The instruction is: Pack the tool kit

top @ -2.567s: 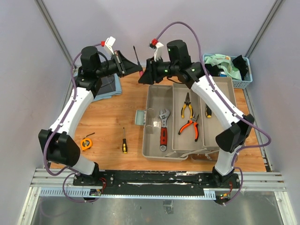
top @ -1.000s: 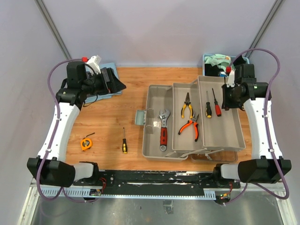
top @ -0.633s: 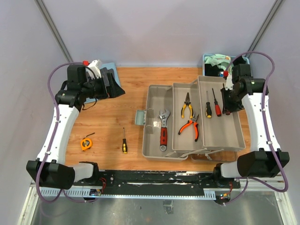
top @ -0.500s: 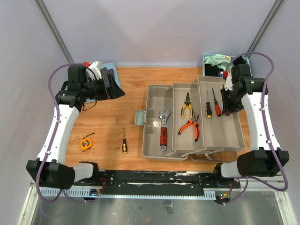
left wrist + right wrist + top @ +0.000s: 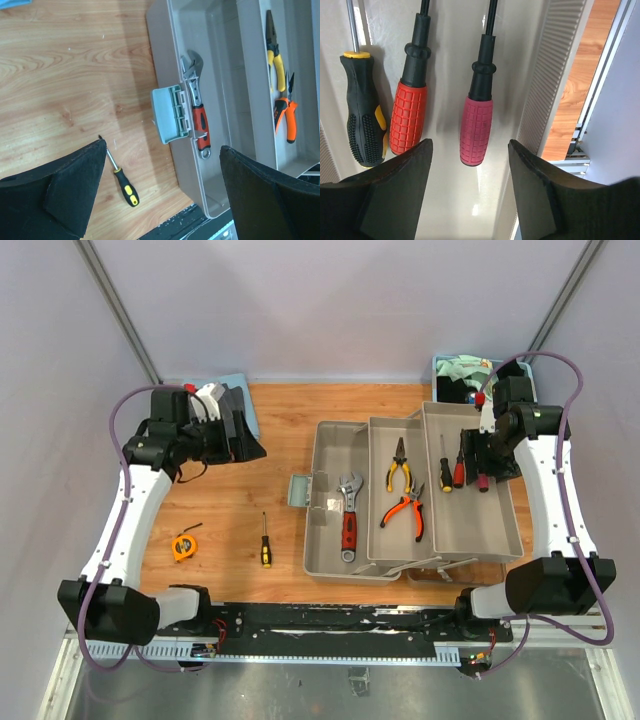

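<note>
Right wrist view: the right gripper [image 5: 470, 146] stands released, jaws either side of the pink-handled screwdriver [image 5: 476, 131], which lies in the right tray [image 5: 447, 75] of the toolbox [image 5: 330, 465] beside 2 other screwdrivers [image 5: 410, 117]. Top view: the toolbox sits open at centre right; the left gripper [image 5: 252, 430] hangs wide open at upper left; 1 loose screwdriver [image 5: 265, 545] and the tape measure [image 5: 183, 546] lie at lower left.

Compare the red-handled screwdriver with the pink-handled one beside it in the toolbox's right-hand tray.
Colour: the red-handled screwdriver has an orange-red grip, the pink-handled screwdriver a pinkish-red one.
Build: the red one's grip looks thicker than the pink one's.
Place: the red one lies next to a black-and-yellow screwdriver; the pink one lies nearest the tray's ribbed wall.
Shared: both have black collars and grid-textured grips, and they lie parallel on the tray floor.
</note>
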Available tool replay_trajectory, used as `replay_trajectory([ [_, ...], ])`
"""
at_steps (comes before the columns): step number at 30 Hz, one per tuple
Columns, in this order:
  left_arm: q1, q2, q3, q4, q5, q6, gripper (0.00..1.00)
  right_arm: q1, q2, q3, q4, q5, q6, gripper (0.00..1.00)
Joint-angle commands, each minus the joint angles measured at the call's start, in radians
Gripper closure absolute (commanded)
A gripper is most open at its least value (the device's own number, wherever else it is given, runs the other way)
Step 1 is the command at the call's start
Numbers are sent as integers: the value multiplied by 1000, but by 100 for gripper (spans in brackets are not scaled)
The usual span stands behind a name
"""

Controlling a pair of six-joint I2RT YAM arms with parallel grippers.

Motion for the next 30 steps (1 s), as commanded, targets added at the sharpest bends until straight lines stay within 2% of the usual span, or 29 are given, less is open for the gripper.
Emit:
replay_trajectory([
  [1,-5,-40,-57,-39,-17,23,1,-27,-12,55,-16,-27,11,35],
  [7,-52,-66,-236,-92,-129,-1,1,-28,-64,241,11,-114,19,22],
  [9,-78,-61,-292,-110,-178,-58,1,-27,-89,290,44,-151,11,18],
  [12,-81,-49,-383,-121,-164,-157,1,-28,-156,295,129,-219,17,13],
  [15,-89,-7,-447,-118,-189,-191,1,-27,-216,272,182,-249,36,11],
  [20,-130,52,-502,-93,-270,-260,1,-27,-287,220,169,-244,66,11],
  [30,-220,181,-488,-66,-359,-324,1,-27,-373,185,104,-191,87,10],
])
